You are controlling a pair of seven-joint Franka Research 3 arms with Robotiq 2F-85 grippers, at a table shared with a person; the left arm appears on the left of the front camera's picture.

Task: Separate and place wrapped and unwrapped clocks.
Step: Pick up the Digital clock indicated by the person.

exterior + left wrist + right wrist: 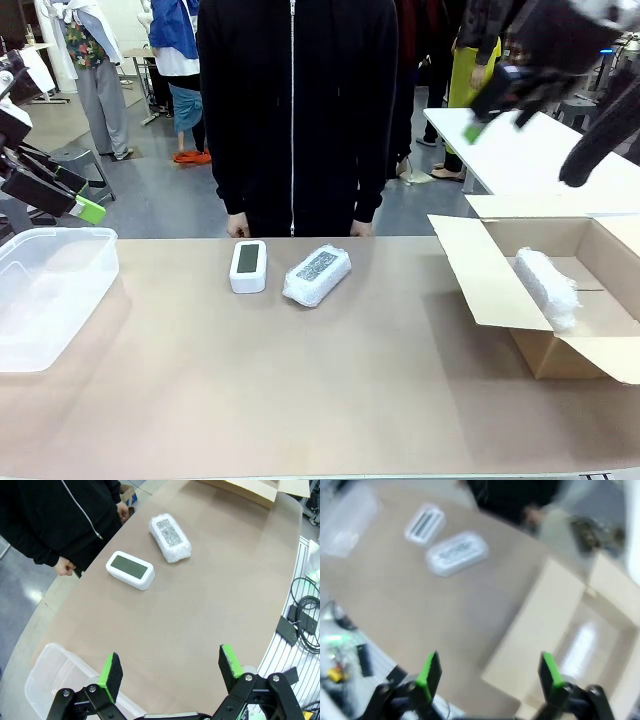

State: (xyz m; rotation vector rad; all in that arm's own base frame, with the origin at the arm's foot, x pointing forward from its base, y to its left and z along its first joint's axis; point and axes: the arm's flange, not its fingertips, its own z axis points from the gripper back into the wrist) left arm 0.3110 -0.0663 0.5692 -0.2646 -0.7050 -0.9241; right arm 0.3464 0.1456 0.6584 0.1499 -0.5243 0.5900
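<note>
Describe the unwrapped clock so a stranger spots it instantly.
At the far edge of the tan table, before the person in black, lie two blocks. The bare white clock lies toward the clear bin: smooth shell, dark screen, unlike the bubble-wrapped bundle.

A table (pixel 300 400) is filling the lower half of the front view. A person (pixel 296 110) is standing behind its far edge at upper centre. Just in front of the person, the bare clock (pixel 248 266) is lying on the table, with a wrapped clock (pixel 317 275) lying just to its right, near but apart. A tub (pixel 60 235) is sitting on the table at the left edge. An open box (pixel 480 280) is sitting at the right edge, with a second wrapped clock (pixel 546 288) lying inside it.
</note>
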